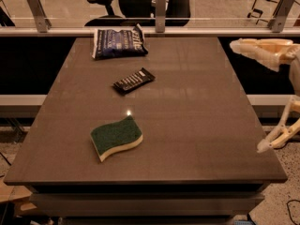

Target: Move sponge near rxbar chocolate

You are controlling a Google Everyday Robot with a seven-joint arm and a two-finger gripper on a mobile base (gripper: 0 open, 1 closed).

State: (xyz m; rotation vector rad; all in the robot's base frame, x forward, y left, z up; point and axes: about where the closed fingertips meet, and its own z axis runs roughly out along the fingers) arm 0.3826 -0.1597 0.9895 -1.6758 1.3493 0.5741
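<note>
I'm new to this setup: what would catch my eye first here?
The green-topped sponge lies near the front of the table, with a black bar and a blue bag farther back. The pale gripper hangs beside the table's right edge, touching nothing.

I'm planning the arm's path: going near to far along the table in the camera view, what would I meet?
sponge → rxbar chocolate → dark blue bag at the far edge. The gripper hangs beside the right side of the table, so it has no clear place in this order.
</note>
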